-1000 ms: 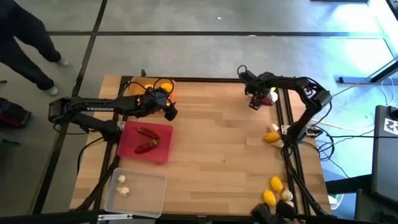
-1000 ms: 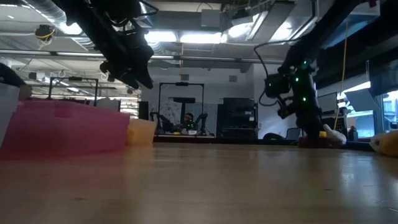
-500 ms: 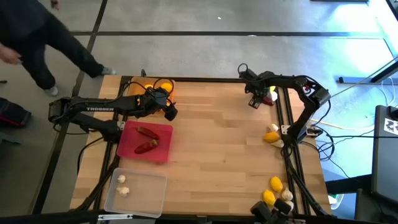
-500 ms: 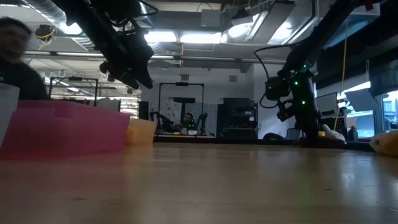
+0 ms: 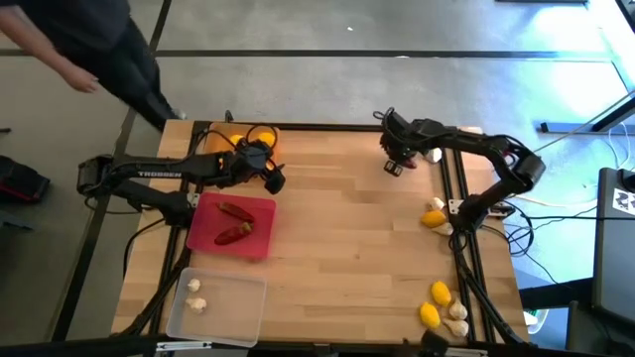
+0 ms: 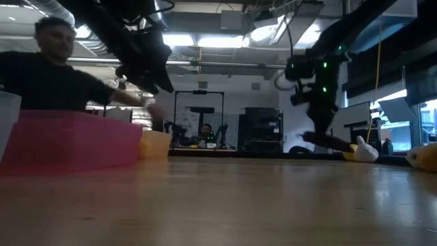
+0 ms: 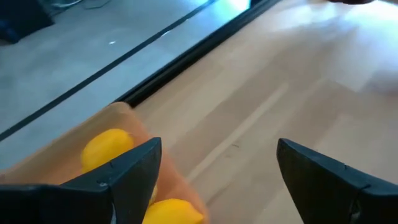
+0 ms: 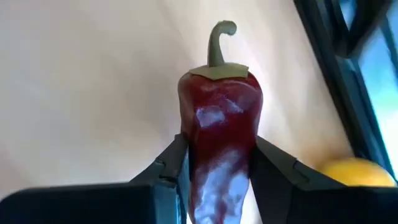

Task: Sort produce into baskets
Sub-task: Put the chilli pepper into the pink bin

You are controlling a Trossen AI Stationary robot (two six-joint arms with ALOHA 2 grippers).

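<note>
While the wooden table point(image 5: 337, 228) spreads under both dark arms, a person point(image 6: 48, 75) in dark clothes reaches in beyond its far left corner. Three baskets sit along the table's left side: the red-pink basket point(image 5: 201, 236) with two dark red peppers lying in it, the clear basket point(image 5: 238, 307) nearest the front with two garlic bulbs, and the orange basket point(image 5: 230, 135) at the far edge with lemons point(image 7: 107, 144) in it. The left gripper point(image 5: 273, 178) hangs just beside the orange basket, above the far edge of the red-pink one, its fingers spread wide with nothing between them. The right gripper point(image 5: 394, 164) is raised above the table's far right part, its two fingers pressed against the sides of a dark red pepper point(image 8: 217, 134) whose green stem points away from the wrist. More lemons and garlic bulbs point(image 5: 434, 216) lie loose along the table's right edge.
</note>
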